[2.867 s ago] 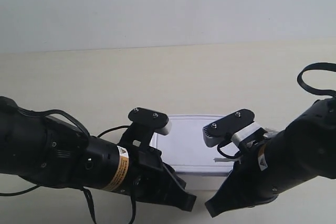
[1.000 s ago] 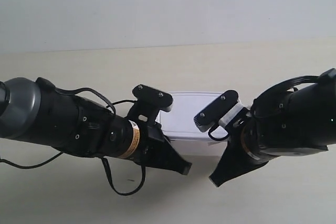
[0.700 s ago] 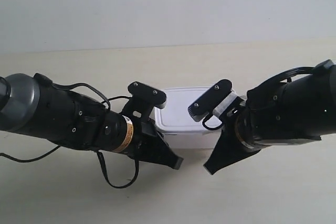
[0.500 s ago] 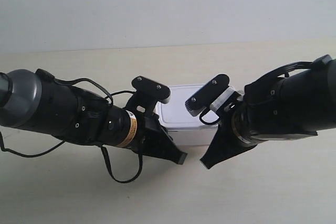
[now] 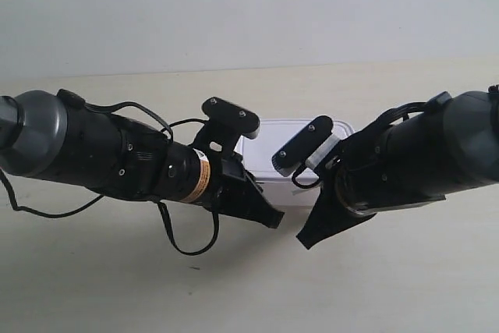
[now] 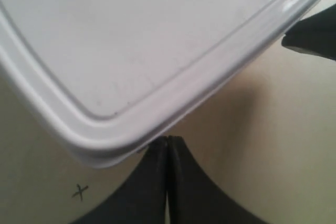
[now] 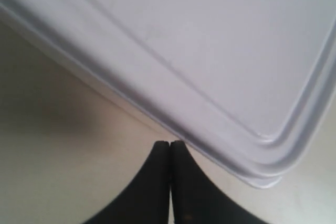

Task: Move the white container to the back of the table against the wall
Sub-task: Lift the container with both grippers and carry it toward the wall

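As both arms have pressed forward, the white container (image 5: pixel 269 142) has slid up the worktop (image 5: pixel 234 286) toward the wall (image 5: pixel 234 13), though it sits short of it. The left pincer (image 6: pixel 168 148) and right pincer (image 7: pixel 170 148) are both together, tips at its near corners, so more pushing seems needed.

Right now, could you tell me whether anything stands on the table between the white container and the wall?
Nothing visible does: the table behind the white container is bare all the way to the wall.
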You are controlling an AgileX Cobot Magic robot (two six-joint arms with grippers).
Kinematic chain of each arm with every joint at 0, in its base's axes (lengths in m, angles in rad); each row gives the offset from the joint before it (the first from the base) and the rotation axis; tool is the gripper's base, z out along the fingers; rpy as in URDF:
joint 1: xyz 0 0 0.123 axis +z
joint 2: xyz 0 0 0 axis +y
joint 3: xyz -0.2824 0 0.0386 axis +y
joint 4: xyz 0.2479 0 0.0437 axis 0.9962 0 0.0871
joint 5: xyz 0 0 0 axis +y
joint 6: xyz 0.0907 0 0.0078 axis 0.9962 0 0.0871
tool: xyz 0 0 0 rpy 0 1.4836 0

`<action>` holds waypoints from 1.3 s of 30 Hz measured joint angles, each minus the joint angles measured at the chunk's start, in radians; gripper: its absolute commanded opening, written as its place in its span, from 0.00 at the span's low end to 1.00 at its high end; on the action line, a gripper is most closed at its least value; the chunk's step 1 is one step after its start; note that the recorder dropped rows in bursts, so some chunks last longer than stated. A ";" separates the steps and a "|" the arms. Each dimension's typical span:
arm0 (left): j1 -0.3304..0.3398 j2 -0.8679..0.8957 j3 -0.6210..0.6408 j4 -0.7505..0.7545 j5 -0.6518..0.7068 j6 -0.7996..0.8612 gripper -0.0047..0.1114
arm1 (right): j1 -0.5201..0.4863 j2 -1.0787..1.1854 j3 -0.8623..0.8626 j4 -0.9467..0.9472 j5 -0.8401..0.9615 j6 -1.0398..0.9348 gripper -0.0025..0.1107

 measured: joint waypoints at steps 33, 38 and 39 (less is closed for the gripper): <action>0.062 0.181 -0.195 0.023 0.018 0.000 0.04 | -0.126 0.125 -0.136 -0.130 -0.038 0.005 0.02; 0.062 0.187 -0.229 0.035 0.018 0.000 0.04 | -0.139 0.129 -0.163 -0.139 -0.061 0.005 0.02; 0.062 0.187 -0.233 0.038 0.018 0.000 0.04 | -0.140 0.129 -0.169 -0.141 -0.062 0.005 0.02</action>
